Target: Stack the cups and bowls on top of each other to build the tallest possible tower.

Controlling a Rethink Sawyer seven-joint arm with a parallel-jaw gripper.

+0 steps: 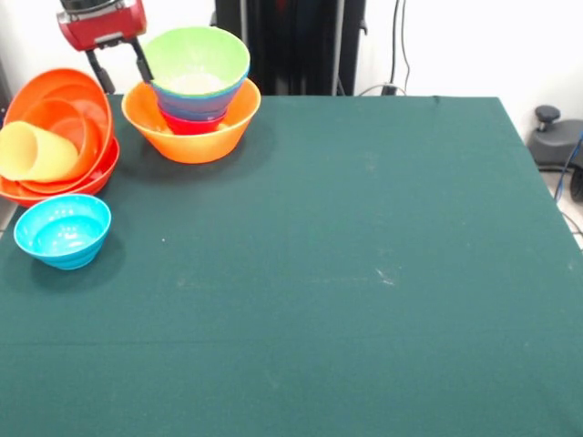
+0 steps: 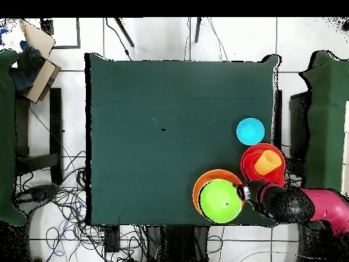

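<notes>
Gripper [image 1: 120, 69] aloft, fingers [image 1: 100, 71] spread

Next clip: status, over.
Tool open, beside tower rim. Lime bowl on top. Yellow cup lying in orange bowls; cyan bowl loose.

tower [image 1: 191, 100] right of cup [image 1: 36, 152] in bowls [image 1: 68, 137]

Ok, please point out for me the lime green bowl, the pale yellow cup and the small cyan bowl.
lime green bowl [image 1: 202, 56]: front view, on its inner wall.
pale yellow cup [image 1: 35, 152]: front view, on its side wall.
small cyan bowl [image 2: 250, 130]: overhead view, on its inside bottom.
</notes>
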